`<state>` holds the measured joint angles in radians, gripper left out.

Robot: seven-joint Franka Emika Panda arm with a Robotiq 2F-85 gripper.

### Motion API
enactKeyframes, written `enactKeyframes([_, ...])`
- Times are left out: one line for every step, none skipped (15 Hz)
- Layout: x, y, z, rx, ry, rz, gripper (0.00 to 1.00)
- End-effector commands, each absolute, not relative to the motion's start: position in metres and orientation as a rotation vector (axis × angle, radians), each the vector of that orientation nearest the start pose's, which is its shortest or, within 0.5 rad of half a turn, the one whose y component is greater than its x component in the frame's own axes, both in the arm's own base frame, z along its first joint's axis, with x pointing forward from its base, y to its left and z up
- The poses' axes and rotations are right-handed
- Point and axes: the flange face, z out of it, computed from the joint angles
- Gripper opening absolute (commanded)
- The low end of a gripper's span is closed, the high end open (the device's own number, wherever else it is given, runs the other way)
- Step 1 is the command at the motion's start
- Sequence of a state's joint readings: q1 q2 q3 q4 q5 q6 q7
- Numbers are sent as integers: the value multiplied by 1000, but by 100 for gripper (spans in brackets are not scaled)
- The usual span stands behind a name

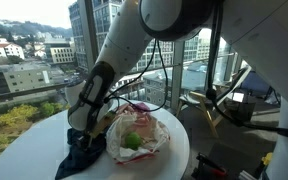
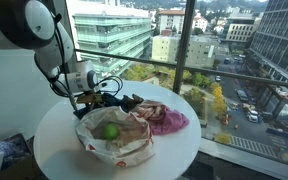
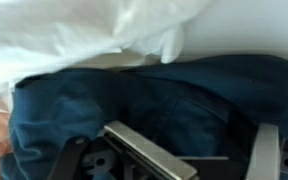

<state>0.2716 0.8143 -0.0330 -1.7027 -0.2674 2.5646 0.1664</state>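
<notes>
On the white table [image 2: 52,140], near its edge, a blue cloth [image 3: 134,100] lies crumpled. The gripper [image 3: 204,158] stands low, right over this cloth. Its jaws are wide apart, and I see nothing pinched between them. Just beside the blue cloth is a white bag [image 1: 152,135] with a green fruit [image 1: 131,141] inside. A pink cloth [image 2: 167,119] lies against the bag.

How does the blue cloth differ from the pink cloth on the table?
The blue cloth is dark and lies bunched under the open gripper; the pink cloth is lighter and lies away from the gripper, beside the white bag. Both are crumpled on the round table.
</notes>
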Motion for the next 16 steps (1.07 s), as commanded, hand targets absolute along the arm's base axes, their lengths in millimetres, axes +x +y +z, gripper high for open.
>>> enactKeyframes([649, 166, 115, -3286, -462, -166, 75])
enactKeyframes([647, 165, 113, -3288, -456, -161, 73])
enactKeyframes([645, 162, 112, -3297, -433, -151, 66])
enactKeyframes([643, 160, 111, -3299, -421, -145, 56])
enactKeyframes([641, 157, 112, -3307, -400, -142, 49])
enactKeyframes([640, 156, 112, -3310, -384, -141, 43])
enactKeyframes([638, 155, 113, -3314, -366, -140, 34])
enactKeyframes([635, 154, 114, -3316, -347, -140, 27])
enactKeyframes([633, 153, 115, -3318, -329, -139, 18])
enactKeyframes([630, 153, 116, -3319, -304, -136, 12])
enactKeyframes([627, 153, 119, -3320, -284, -133, 5])
enactKeyframes([625, 154, 126, -3316, -258, -136, 3])
enactKeyframes([622, 155, 135, -3313, -231, -147, 2])
enactKeyframes([621, 155, 149, -3304, -208, -177, 0])
enactKeyframes([619, 155, 161, -3294, -190, -209, 4])
enactKeyframes([618, 155, 179, -3270, -152, -250, 5])
